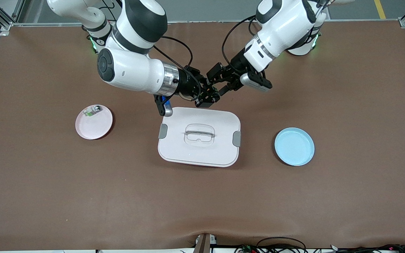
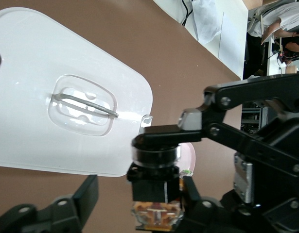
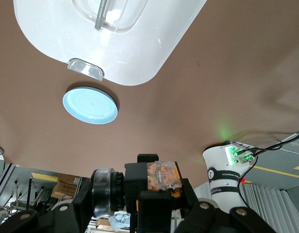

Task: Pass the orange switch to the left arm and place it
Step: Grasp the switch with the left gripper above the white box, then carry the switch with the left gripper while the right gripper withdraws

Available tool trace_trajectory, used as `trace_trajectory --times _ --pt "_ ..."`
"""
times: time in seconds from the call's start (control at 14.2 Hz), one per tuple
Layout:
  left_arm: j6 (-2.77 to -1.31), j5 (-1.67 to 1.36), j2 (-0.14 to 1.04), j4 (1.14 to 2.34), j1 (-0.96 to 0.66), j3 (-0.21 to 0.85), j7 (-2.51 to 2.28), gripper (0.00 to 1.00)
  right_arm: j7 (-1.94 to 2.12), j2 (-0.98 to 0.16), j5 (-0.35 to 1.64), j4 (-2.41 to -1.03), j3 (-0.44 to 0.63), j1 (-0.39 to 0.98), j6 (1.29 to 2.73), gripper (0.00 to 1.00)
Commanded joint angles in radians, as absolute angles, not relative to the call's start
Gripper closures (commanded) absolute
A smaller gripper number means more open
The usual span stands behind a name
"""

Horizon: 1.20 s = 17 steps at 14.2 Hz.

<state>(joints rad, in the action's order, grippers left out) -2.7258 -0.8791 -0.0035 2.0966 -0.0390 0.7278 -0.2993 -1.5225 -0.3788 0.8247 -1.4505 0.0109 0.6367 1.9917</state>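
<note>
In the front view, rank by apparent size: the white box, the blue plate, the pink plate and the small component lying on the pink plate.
1. The white box, clearly largest.
2. The blue plate and the pink plate look about alike; I will not rank one over the other.
3. The small white-and-green component, by far the smallest.

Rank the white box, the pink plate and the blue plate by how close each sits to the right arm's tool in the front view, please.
From the right tool, which holds the orange switch over the table at the box's edge by the robots:
1. White box, directly beside it, nearer the camera.
2. Blue plate, toward the left arm's end.
3. Pink plate, toward the right arm's end.
</note>
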Motion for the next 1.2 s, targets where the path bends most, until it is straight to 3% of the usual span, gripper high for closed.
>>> trace_trajectory --times 0.0,0.07,0.42,0.63,0.7,1.13 --pt "-2.744 -0.903 0.014 2.098 -0.032 0.744 -0.273 0.77 -1.537 -0.388 0.844 -1.417 0.018 0.644 1.988 0.74" --pt "-2.744 -0.904 0.012 2.098 -0.031 0.745 -0.275 1.0 -1.539 -0.393 0.844 -1.417 0.018 0.647 1.993 0.74" --pt "-2.744 -0.9 0.011 2.094 -0.028 0.744 -0.282 1.0 -1.539 -0.393 0.844 -1.414 0.018 0.649 1.994 0.72" --pt "-2.74 -0.89 0.009 2.091 -0.02 0.742 -0.281 1.0 -1.534 -0.393 0.844 -1.413 0.018 0.649 1.994 0.14" --pt "-2.74 -0.887 0.009 2.091 -0.018 0.741 -0.279 1.0 -1.534 -0.393 0.842 -1.413 0.018 0.649 1.993 0.0" --pt "-2.64 -0.77 0.005 2.088 0.076 0.735 -0.275 1.0 -1.517 -0.39 0.839 -1.411 0.021 0.634 1.988 0.0"
